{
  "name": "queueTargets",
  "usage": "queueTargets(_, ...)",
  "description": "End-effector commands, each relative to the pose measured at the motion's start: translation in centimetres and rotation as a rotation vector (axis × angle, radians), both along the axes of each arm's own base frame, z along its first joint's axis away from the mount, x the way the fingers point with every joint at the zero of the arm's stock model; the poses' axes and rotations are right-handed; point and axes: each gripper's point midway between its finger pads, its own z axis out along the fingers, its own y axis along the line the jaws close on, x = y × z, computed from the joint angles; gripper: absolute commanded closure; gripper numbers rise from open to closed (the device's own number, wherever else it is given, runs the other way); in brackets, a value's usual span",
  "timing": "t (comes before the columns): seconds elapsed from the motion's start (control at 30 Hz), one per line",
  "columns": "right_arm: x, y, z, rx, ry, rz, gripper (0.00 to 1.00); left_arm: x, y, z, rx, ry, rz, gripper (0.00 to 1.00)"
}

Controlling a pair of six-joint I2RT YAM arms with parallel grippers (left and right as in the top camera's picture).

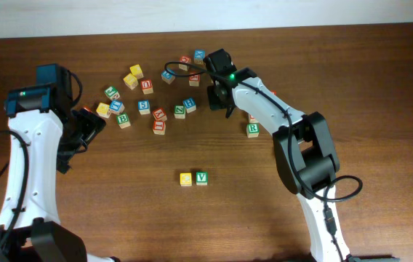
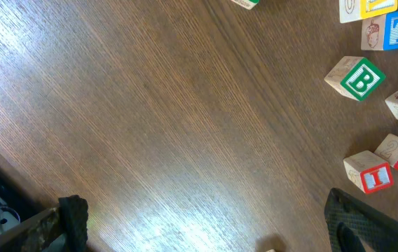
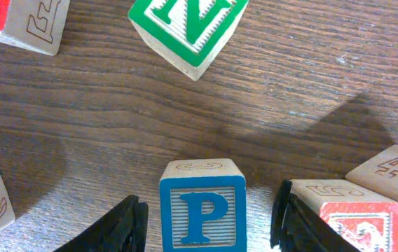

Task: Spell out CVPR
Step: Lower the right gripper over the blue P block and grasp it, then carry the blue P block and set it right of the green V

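At the front of the tabletop (image 1: 119,218) a yellow block (image 1: 185,178), its letter too small to read but likely the C, sits just beside the green V block (image 1: 202,177). Two letters look placed. P and R remain, and the green R block (image 1: 253,129) lies loose further right. The left gripper (image 2: 202,210) has its jaws wide apart over bare wood, holding nothing. The right gripper (image 3: 209,224) has its jaws partly open astride the blue P block (image 3: 202,206), with a gap on each side and no grip yet.
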Motion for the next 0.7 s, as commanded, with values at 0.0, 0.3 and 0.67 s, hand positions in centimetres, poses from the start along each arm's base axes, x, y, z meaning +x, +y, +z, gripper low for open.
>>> queueTargets(0.0,0.2,-0.4,-1.0,-0.014,0.003,-0.017,0.58,-0.1,0.2,-0.1,0.000,0.002,0.017,0.01)
queueTargets(0.3,0.3,0.2,-0.5,0.014,0.005,-0.006,0.74,-0.1,0.2,-0.1,0.000,0.002,0.017,0.01)
queueTargets(0.67,-3.6,-0.6,15.5,0.097,-0.065,0.018,0.81,-0.1,0.2,-0.1,0.000,0.002,0.017,0.01)
